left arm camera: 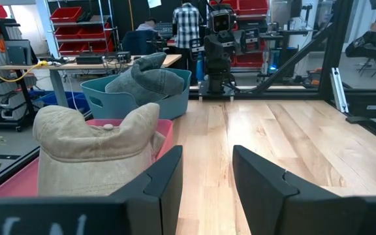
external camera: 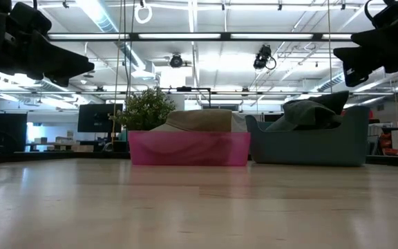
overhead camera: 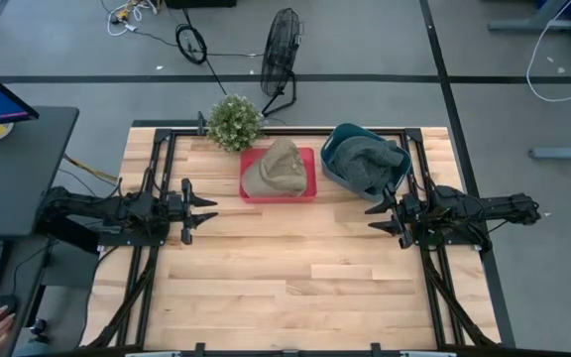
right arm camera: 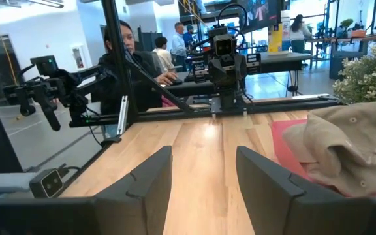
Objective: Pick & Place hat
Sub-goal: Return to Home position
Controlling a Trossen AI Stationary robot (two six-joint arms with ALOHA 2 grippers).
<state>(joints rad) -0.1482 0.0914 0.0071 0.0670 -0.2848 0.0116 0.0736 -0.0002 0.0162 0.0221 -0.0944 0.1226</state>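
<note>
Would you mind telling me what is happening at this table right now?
Nothing is being handled at the moment. The left gripper and the right gripper hang over opposite sides of the table, facing each other, fingers open and empty. The sorting looks finished: the brown cap lies in the red bin, and a dark cap fills the blue bin beside it. A small plant stands at the back edge.

Matt cloth caps (overhead camera: 280, 167), smooth plastic bins (overhead camera: 307, 188), pale planked wood table (overhead camera: 295, 278).
</note>
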